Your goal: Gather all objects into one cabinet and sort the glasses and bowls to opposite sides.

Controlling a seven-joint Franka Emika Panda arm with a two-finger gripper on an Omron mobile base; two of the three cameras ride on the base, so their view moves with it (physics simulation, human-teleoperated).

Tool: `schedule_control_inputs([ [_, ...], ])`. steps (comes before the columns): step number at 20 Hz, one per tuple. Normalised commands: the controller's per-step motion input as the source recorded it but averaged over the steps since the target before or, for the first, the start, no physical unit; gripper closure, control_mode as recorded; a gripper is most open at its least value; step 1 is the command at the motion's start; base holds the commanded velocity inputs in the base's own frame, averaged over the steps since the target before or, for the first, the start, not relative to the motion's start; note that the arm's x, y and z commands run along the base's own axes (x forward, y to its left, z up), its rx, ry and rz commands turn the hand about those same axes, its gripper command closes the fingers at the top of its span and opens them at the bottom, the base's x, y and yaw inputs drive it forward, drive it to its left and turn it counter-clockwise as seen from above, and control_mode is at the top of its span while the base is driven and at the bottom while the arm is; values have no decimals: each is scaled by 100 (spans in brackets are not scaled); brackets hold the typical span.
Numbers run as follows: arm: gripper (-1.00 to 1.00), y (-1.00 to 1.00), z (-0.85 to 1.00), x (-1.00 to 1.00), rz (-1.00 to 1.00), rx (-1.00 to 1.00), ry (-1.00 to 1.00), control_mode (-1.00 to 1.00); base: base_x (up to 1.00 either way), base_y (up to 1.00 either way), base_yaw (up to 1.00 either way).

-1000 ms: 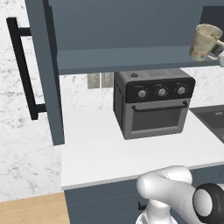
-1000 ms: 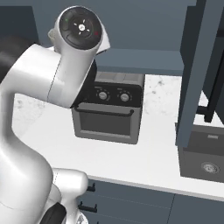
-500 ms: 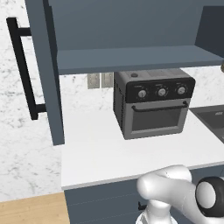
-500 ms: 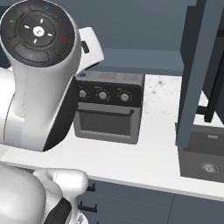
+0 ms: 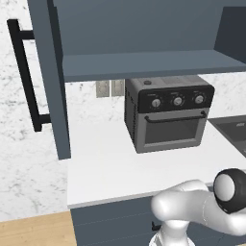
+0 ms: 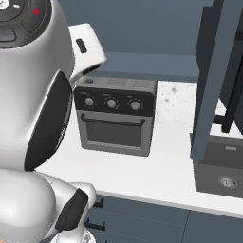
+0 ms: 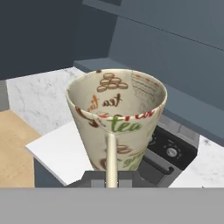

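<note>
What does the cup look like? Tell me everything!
The cup is cream, wide at its open top and narrower lower down, with a thin loop handle facing the camera. Brown, red and green drawings and the word "tea" cover it inside and out. It looks empty and glossy, like ceramic. It stands upright in the hand view, its bottom hidden, with the toaster oven behind it.

Cream printed tea mug (image 7: 117,127) with its base and the claw's grip hidden at 6 o'clock, white marble cut at 4 o'clock, slate-blue cabinet door (image 6: 213,76) cropped at 12 o'clock, grey toaster oven (image 7: 168,153) partly behind the mug.
</note>
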Motion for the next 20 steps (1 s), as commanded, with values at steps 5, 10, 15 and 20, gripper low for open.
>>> schedule_control_inputs([
  [5, 100, 0, 0, 0, 0, 0, 0, -100, 0, 0, 0],
  [10, 100, 0, 0, 0, 0, 0, 0, -100, 0, 0, 0],
  [15, 100, 0, 0, 0, 0, 0, 0, -100, 0, 0, 0],
  [20, 100, 0, 0, 0, 0, 0, 0, -100, 0, 0, 0],
])
